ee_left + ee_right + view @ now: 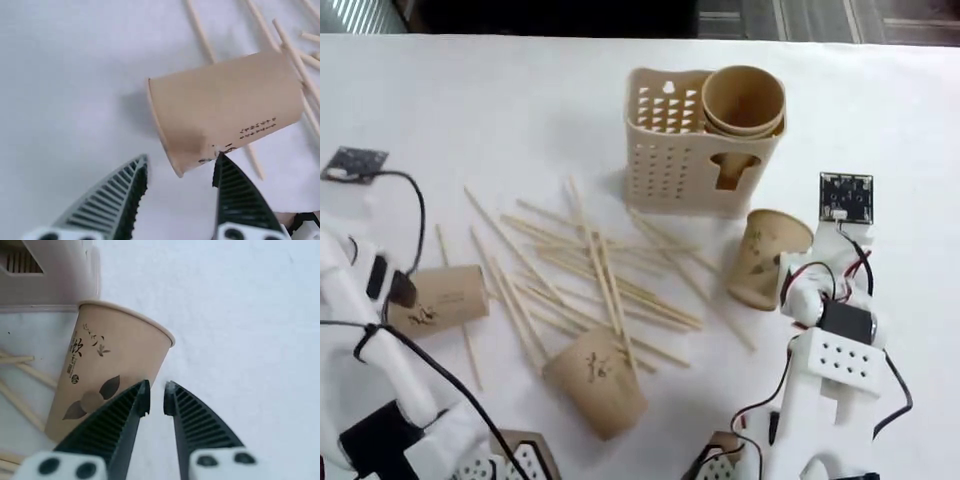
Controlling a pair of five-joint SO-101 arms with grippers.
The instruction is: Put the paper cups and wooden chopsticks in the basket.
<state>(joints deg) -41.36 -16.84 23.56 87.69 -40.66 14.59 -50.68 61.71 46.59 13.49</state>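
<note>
White table [520,100] in the high view. The basket [665,160] stands at the far side with stacked cups [743,98] already in one compartment. Chopsticks [590,280] are a loose heap in the middle, and a middle cup [595,382] lies on its side at the heap's near edge. The left cup [440,298] is on its side too. The right cup [765,255] is just beside the basket, tipped or lying, can't tell which.

Left wrist view: the left gripper [180,159] is spread wide with nothing in it. One fingertip looks to be touching the left cup's wall near its end, and the other is over bare table past that end. My guess is it's spread that wide to straddle the cup.

Right wrist view: the right gripper [156,392] has just a narrow slit between its fingers, empty. The right cup is beside one finger, with its rim beyond the tips and the basket farther on. That gap looks too narrow to take the cup wall-to-wall, so I reckon it suits a rim pinch, or it needs opening first.
</note>
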